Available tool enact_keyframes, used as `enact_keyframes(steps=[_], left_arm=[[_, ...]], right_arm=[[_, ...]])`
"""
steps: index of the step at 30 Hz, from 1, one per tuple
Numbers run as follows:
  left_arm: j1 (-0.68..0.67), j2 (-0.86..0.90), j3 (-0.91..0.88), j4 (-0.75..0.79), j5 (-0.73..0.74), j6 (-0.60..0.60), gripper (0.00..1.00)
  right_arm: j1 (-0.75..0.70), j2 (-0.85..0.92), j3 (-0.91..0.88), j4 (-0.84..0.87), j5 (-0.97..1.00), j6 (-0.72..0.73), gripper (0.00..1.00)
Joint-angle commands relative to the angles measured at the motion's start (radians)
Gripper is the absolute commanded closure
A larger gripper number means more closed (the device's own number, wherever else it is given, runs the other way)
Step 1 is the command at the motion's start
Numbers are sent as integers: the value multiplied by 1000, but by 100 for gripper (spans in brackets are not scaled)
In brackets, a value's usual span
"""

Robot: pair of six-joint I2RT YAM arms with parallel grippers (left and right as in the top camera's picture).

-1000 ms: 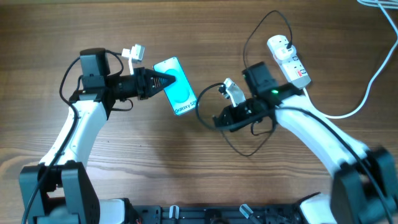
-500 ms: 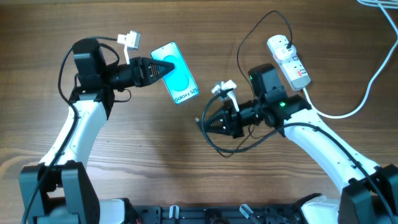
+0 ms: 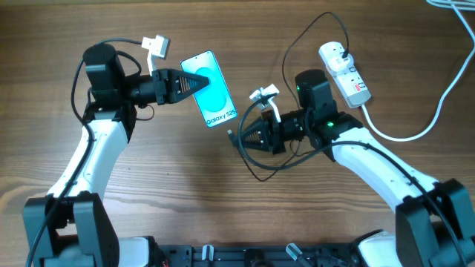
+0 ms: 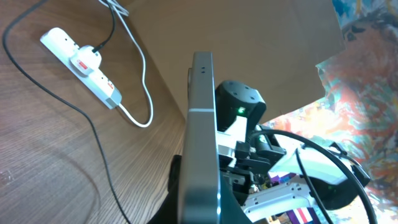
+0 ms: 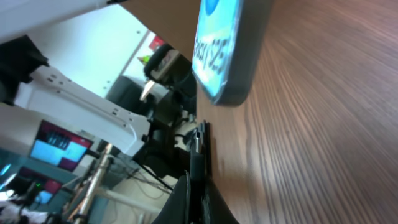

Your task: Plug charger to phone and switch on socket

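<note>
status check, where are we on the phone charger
Left gripper shut on the phone, tilted up. Right gripper shut on the charger, tip just short of the phone's bottom end, not plugged in. Nothing between them.

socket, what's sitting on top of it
A white plug block sits in one outlet of the socket, the black charger cable leading off it. The plug covers its outlet and pins; switch positions are too small to tell.
</note>
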Motion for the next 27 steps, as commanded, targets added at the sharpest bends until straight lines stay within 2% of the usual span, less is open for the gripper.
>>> enact_keyframes(steps=[1,7,13,27], left_arm=[[3,-3,12,8,48,-5,96],[3,-3,12,8,48,-5,96],[3,-3,12,8,48,-5,96],[2,-3,12,7,44,-5,96]], right_arm=[[-4,25,-8,60,-70,93,96],[-4,25,-8,85,-51,121,96],[-3,25,-8,163,-25,212,96],[-3,28,-8,175,5,254,96]])
